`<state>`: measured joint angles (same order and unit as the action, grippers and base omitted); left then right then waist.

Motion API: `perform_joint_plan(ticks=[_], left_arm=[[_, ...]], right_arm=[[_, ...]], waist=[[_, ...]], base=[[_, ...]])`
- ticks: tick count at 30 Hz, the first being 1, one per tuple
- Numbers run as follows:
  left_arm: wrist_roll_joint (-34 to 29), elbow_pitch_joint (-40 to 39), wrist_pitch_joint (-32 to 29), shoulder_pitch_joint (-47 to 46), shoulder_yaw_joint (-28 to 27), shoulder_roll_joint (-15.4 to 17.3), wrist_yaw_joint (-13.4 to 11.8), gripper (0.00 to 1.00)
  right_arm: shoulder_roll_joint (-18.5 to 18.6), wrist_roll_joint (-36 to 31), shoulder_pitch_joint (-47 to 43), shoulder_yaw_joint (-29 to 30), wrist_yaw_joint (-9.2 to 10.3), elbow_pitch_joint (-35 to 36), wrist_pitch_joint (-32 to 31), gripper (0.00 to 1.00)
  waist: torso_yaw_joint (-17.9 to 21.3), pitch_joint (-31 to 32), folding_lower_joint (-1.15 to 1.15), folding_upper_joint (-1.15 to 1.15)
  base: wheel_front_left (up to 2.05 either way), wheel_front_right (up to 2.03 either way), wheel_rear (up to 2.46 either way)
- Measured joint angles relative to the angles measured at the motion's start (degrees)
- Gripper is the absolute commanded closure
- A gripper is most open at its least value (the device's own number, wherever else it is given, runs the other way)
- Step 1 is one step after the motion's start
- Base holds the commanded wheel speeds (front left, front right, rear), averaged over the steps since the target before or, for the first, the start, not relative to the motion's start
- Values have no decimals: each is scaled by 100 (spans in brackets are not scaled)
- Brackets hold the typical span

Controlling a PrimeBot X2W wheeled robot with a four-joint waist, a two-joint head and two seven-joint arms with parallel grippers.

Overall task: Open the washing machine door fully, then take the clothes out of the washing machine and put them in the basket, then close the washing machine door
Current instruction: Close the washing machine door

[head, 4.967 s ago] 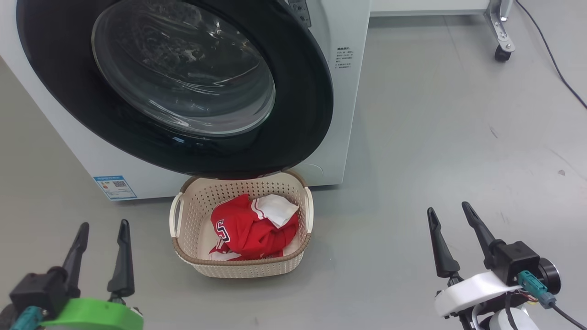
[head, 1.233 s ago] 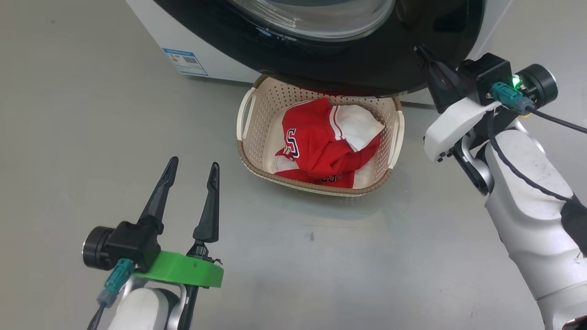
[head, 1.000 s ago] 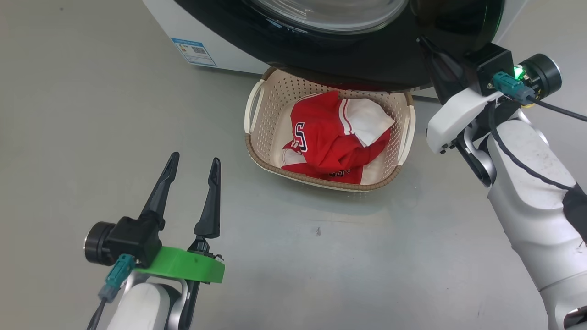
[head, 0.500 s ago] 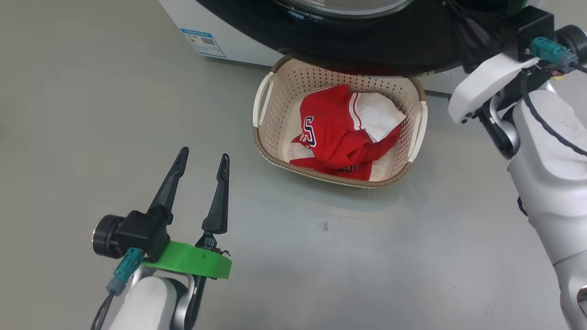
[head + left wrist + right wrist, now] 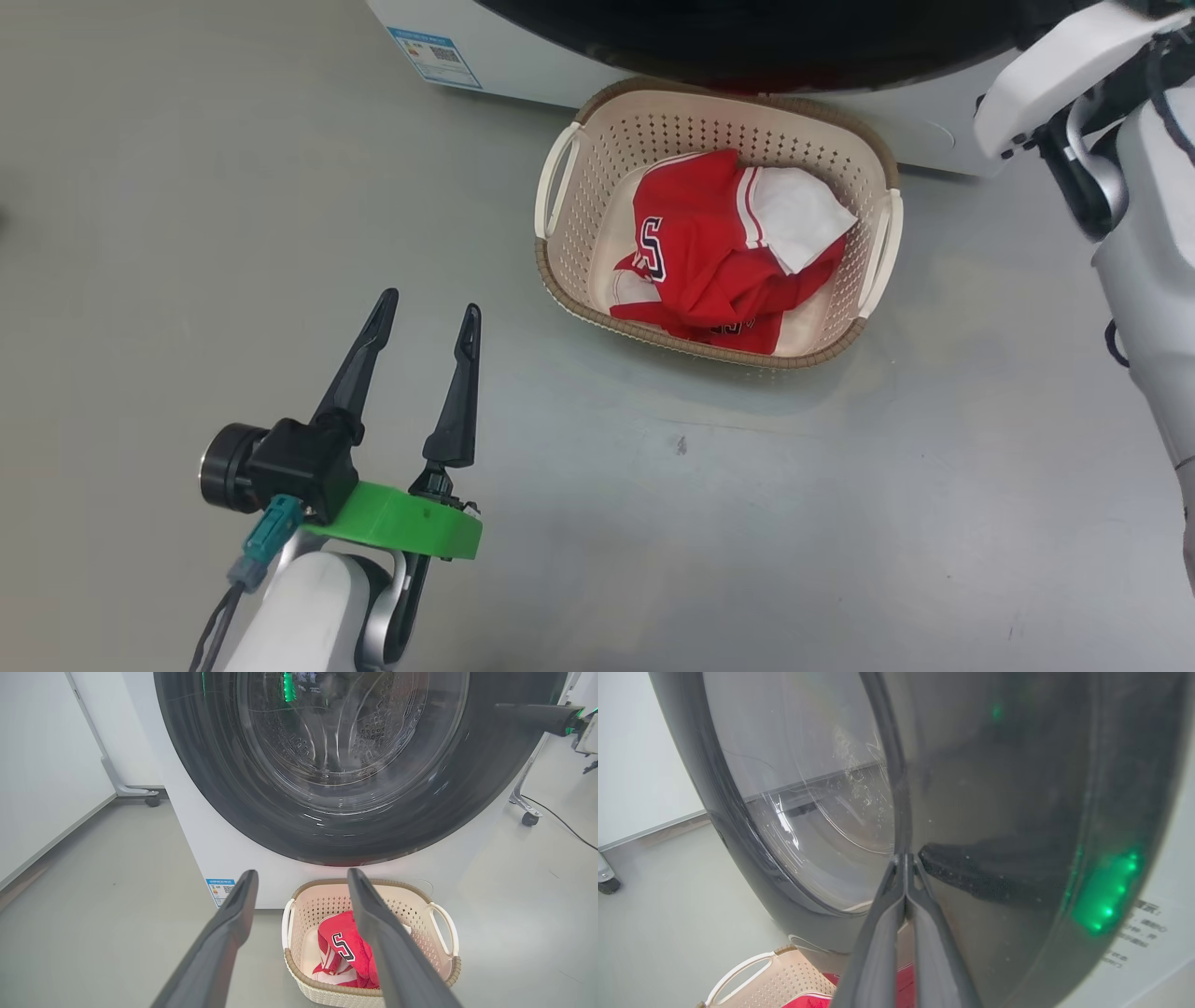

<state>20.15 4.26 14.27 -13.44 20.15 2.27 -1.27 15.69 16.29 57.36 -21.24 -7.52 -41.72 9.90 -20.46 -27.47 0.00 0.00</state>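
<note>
The cream basket (image 5: 558, 280) stands on the floor just before the white washing machine (image 5: 523, 56), with the red and white clothes (image 5: 709, 261) heaped inside it. Above the basket the round door (image 5: 467, 788) lies close against the machine's front, and the steel drum shows through its glass. My right gripper (image 5: 905, 858) is shut, its tips touching the door's glossy black rim (image 5: 1017, 812). My left gripper (image 5: 425, 308) hangs open over bare floor, left of the basket and apart from it, nothing between its fingers.
A blue label (image 5: 436, 58) marks the machine's lower left front. Wheeled frame legs (image 5: 525, 812) flank the machine, and a black cable (image 5: 565, 828) runs over the floor at the right. Open grey floor spreads on the near side of the basket.
The head camera has tilted down. My right arm moved forward to the door's rim. The door has drawn back toward the machine, uncovering the basket. The left gripper stays open.
</note>
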Motion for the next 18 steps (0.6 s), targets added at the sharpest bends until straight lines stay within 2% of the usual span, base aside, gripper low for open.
perform_joint_plan(ticks=[6, 18], left_arm=[[2, 13, 1, -91, 36, -14, 0, 0], [64, 89, 18, -213, 57, -20, -4, 0]], right_arm=[[111, 26, 309, 110, 0, -209, 60, 100], [43, 85, 444, 89, -24, -505, 242, 100]], waist=[[-54, -127, 0, 0], [-78, -165, 0, 0]], base=[[0, 0, 0], [0, 0, 0]])
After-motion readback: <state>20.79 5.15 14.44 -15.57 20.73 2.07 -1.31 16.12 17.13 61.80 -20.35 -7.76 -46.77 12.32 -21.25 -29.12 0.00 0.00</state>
